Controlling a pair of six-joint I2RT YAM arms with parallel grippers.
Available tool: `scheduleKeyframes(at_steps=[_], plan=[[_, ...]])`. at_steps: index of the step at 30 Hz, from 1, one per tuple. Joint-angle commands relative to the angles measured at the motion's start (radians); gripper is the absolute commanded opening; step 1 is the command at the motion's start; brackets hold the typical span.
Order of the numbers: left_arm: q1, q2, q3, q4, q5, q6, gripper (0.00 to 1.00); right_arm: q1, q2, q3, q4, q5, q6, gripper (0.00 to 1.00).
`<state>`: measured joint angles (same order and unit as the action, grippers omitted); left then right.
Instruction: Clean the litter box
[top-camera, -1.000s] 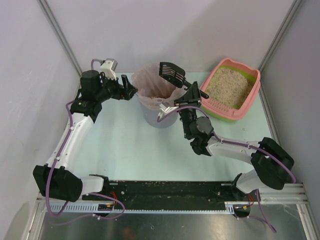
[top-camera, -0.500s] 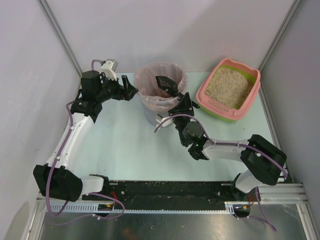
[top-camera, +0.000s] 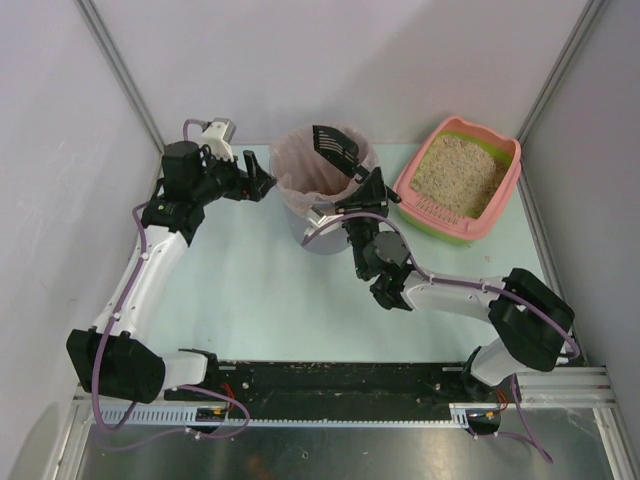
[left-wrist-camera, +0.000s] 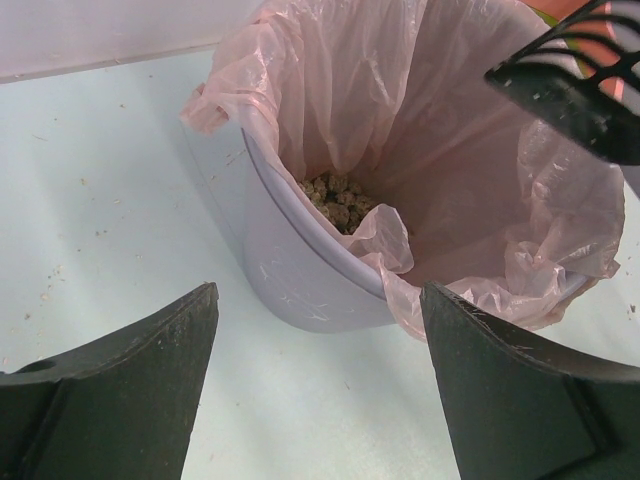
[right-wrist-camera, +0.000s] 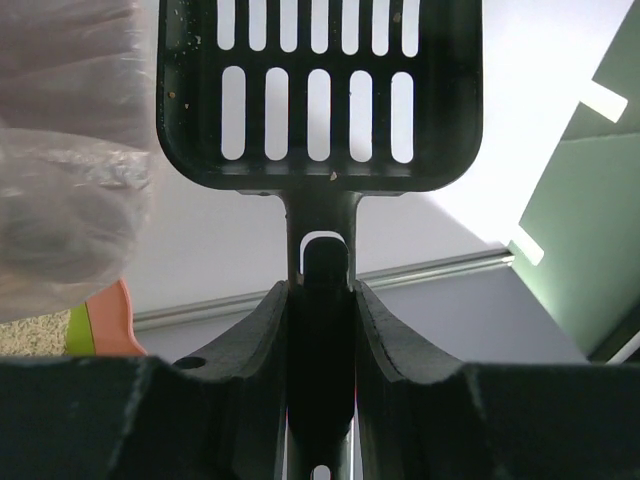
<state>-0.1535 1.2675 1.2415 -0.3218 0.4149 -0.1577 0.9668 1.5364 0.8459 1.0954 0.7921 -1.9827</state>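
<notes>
Pink litter box (top-camera: 507, 185) lies beside right fingers (top-camera: 375, 186) (clamping scoop (top-camera: 335, 143)), untouched.

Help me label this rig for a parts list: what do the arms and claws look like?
The left arm and right arm have white links between bulky black joint housings, with a purple cable looped along each. The left claw and right claw are matte black, each with two broad tapering fingers.

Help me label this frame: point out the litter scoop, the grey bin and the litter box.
litter scoop (top-camera: 335, 143), top external view, slotted head.
grey bin (left-wrist-camera: 300, 288), left wrist view, outer wall.
litter box (top-camera: 435, 208), top external view, slotted pink ledge.
</notes>
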Motion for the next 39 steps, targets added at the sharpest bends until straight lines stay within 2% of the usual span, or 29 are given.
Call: scheduleKeyframes(at_steps=[1, 5, 11, 13, 15, 16, 17, 19, 20, 23, 27, 30, 31, 34, 39], plan=[[0.008, -0.014, -0.002, 0.03, 0.019, -0.003, 0.87, 0.01, -0.07, 0.084, -0.006, 0.045, 0.135, 0.0], [0.008, -0.023, -0.005, 0.033, 0.012, 0.001, 0.87, 0.01, -0.142, 0.114, -0.193, 0.073, 0.339, 0.0], [0.005, -0.034, -0.011, 0.041, -0.004, 0.009, 0.86, -0.013, -0.295, 0.174, -0.57, 0.067, 0.83, 0.0], [-0.01, -0.057, -0.016, 0.046, -0.037, 0.026, 0.84, -0.028, -0.344, 0.177, -0.649, 0.062, 0.986, 0.0], [-0.024, -0.08, -0.033, 0.059, -0.094, 0.05, 0.84, -0.066, -0.367, 0.197, -0.796, 0.061, 1.096, 0.0], [-0.035, -0.098, -0.037, 0.067, -0.103, 0.055, 0.84, -0.091, -0.39, 0.212, -0.862, 0.027, 1.236, 0.0], [-0.038, -0.108, -0.051, 0.085, -0.105, 0.056, 0.84, -0.141, -0.404, 0.235, -0.997, 0.003, 1.302, 0.0], [-0.049, -0.123, -0.069, 0.102, -0.119, 0.055, 0.84, -0.21, -0.435, 0.257, -1.127, -0.107, 1.442, 0.0], [-0.052, -0.129, -0.076, 0.116, -0.126, 0.056, 0.84, -0.244, -0.441, 0.268, -1.235, -0.149, 1.564, 0.0], [-0.069, -0.146, -0.085, 0.127, -0.143, 0.061, 0.84, -0.396, -0.472, 0.286, -1.382, -0.305, 1.729, 0.0], [-0.109, -0.168, -0.105, 0.144, -0.192, 0.093, 0.84, -0.577, -0.469, 0.308, -1.52, -0.413, 1.881, 0.0], [-0.113, -0.166, -0.099, 0.144, -0.165, 0.08, 0.84, -0.675, -0.45, 0.337, -1.615, -0.525, 1.978, 0.0], [-0.115, -0.169, -0.096, 0.145, -0.144, 0.073, 0.85, -0.742, -0.441, 0.346, -1.65, -0.597, 2.008, 0.0], [-0.13, -0.18, -0.1, 0.145, -0.162, 0.084, 0.85, -0.865, -0.397, 0.372, -1.719, -0.718, 2.073, 0.0], [-0.132, -0.181, -0.1, 0.142, -0.159, 0.086, 0.86, -0.944, -0.31, 0.441, -1.795, -0.774, 2.133, 0.0]])
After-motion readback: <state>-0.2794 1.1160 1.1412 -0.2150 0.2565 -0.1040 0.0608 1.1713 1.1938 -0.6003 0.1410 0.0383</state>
